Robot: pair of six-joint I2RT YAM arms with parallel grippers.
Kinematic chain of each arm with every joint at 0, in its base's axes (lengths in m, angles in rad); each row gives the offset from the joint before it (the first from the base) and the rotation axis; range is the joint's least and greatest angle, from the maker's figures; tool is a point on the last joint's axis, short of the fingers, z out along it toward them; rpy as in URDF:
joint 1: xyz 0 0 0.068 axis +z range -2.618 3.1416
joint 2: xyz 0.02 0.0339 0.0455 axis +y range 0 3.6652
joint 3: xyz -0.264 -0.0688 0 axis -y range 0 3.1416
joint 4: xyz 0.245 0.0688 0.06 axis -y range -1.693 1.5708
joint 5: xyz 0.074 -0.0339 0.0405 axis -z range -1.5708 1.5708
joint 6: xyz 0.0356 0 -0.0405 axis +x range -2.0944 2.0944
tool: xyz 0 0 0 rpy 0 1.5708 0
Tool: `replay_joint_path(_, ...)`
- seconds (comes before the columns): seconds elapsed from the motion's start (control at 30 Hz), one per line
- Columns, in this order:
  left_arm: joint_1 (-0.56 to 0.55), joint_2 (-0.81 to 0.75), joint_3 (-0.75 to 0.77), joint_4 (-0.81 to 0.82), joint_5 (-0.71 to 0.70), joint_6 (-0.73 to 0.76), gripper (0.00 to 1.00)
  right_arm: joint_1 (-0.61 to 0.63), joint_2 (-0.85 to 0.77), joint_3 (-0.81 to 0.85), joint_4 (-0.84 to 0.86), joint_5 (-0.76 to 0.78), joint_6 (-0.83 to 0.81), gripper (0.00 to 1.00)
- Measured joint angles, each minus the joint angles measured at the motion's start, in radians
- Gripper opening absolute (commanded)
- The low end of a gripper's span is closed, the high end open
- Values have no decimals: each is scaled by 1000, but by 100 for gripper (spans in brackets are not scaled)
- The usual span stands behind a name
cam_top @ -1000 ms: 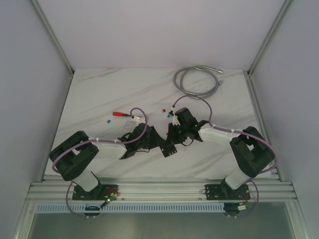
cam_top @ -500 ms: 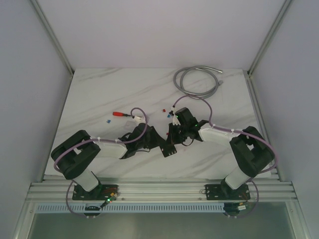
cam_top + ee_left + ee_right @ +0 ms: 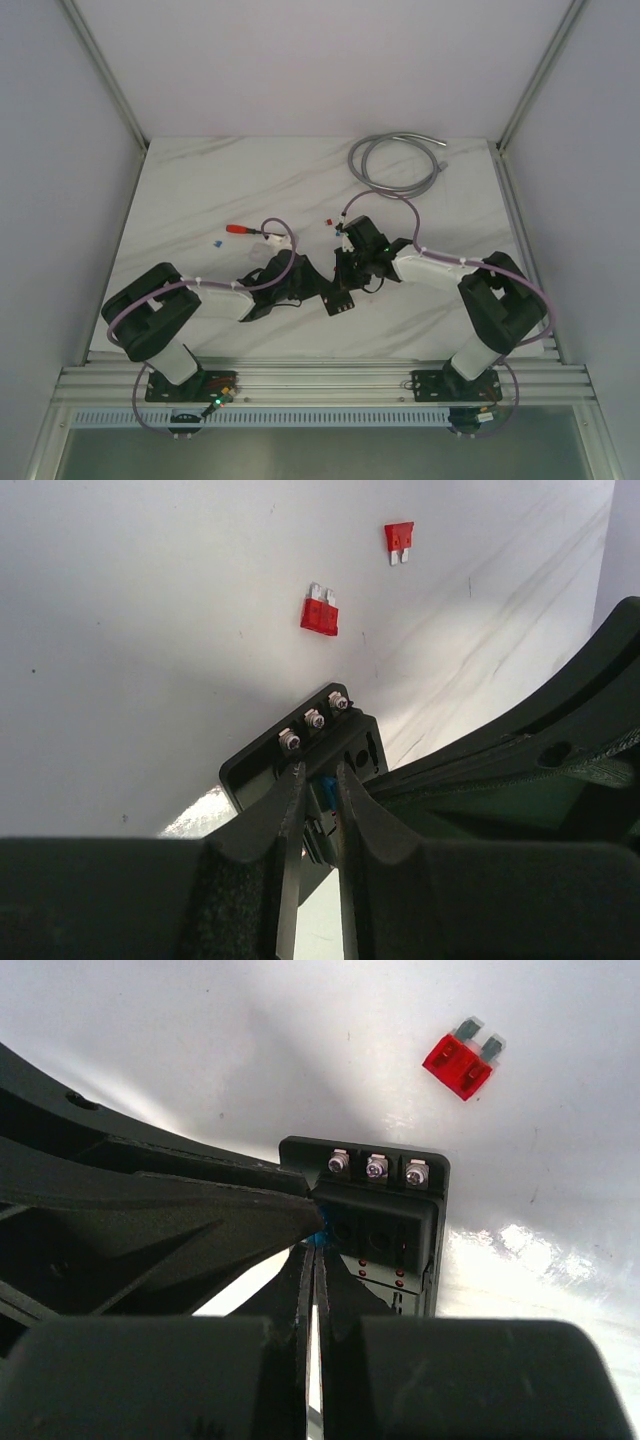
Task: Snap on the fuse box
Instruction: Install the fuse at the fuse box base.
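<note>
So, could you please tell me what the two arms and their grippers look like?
The left arm and right arm each have bulky black joint housings and a white forearm link. A lilac cable runs along each, fastened with white zip ties. The left gripper and right gripper are matte black and taper to thin tips. No markings are legible.

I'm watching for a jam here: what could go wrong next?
1. The left claw and right claw meet at one corner of the fuse box; they may collide or push it sideways.
2. The blue fuse in the left claw's grip could slip or go in crooked.
3. A loose red fuse lies close by and could get knocked.
</note>
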Motion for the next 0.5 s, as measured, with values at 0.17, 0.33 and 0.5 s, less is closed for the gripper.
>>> replay_joint_path(0.17,-3,-9,-20,24,-14,-14,27,21,6,26,-31,35,2,0)
replay_joint_path(0.33,-9,-64,-29,-48,-45,-7,37,61,-4,44,-36,71,-47,5)
replay_joint_path(0.5,-23,-130,-27,-153,-55,22,48,79,-19,59,-72,90,-110,20)
